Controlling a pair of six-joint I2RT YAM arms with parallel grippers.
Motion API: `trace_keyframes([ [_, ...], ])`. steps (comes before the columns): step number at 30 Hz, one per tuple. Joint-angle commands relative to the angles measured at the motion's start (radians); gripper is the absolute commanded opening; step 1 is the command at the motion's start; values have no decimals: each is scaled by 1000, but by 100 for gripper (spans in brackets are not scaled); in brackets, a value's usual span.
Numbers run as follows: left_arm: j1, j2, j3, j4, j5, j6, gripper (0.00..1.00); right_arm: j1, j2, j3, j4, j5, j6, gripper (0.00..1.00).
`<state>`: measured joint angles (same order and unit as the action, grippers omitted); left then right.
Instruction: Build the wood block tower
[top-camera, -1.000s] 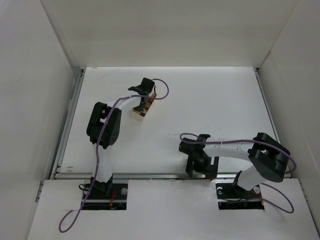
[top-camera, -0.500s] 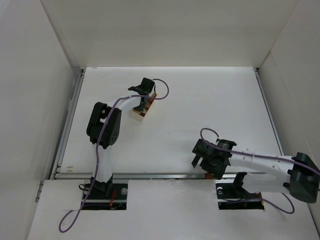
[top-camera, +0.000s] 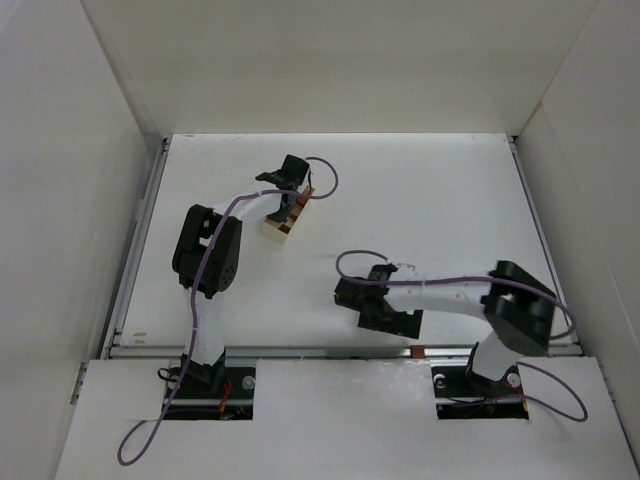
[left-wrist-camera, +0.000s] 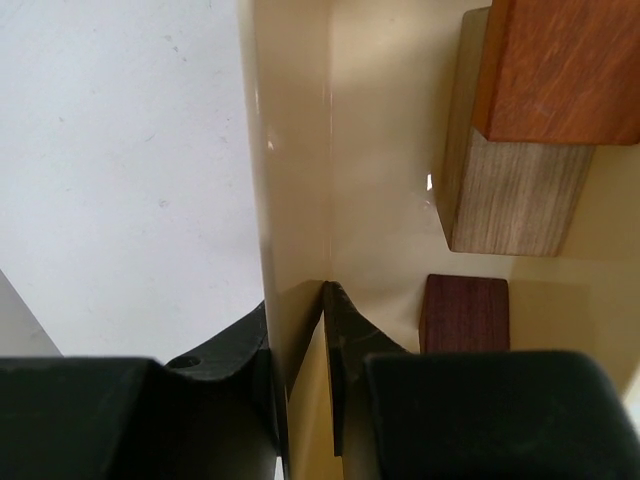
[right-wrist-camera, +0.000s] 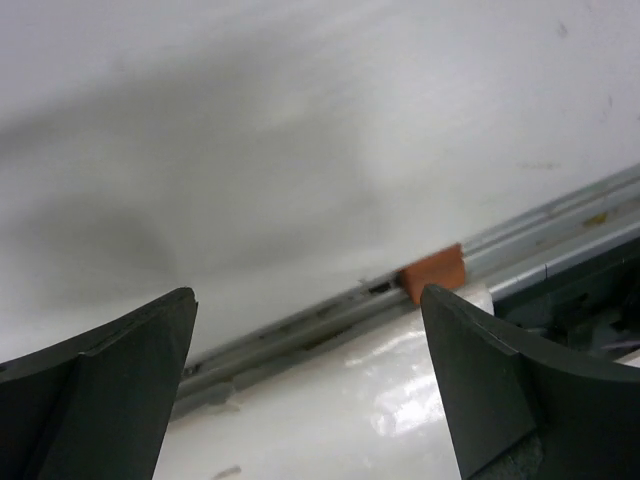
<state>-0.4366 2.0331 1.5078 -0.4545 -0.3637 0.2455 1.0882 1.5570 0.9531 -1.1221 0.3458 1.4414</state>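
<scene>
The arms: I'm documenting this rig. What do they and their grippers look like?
The left arm and right arm have white links, bulky black joint housings and looping purple cables. The left gripper and right gripper have matte black tapered fingers.

**Item 1.** Your left arm (top-camera: 207, 250) rose from its base at the lower left of the top view. Its elbow was folded at centre left and its forearm reached up and to the right.
- Your left gripper (left-wrist-camera: 325, 290): fingers drawn nearly together, pinched on a thin tray wall (left-wrist-camera: 290, 150).

**Item 2.** Your right arm (top-camera: 450, 292) had its base at the lower right and its elbow raised at the right. Its forearm stretched leftward across the lower centre.
- Your right gripper (right-wrist-camera: 308, 292): jaws spread wide, gripping nothing.
</scene>
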Motion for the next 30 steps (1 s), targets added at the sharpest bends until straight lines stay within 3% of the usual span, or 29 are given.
trace_keyframes([
  [1, 7, -79, 31, -19, 2, 3, 14, 79, 174, 123, -158, 177, -131, 99],
  [4, 7, -79, 20, -10, 2, 3, 14, 125, 218, 159, -174, 200, -197, 99],
  [12, 7, -79, 11, -10, 2, 3, 13, 114, -44, 30, -31, 133, -239, 99],
  [26, 7, -79, 11, -10, 22, 12, 13, 68, -520, -224, 78, -56, 83, 99],
  [30, 7, -79, 11, -10, 22, 21, 22, 59, -554, -212, 54, -7, 93, 99],
])
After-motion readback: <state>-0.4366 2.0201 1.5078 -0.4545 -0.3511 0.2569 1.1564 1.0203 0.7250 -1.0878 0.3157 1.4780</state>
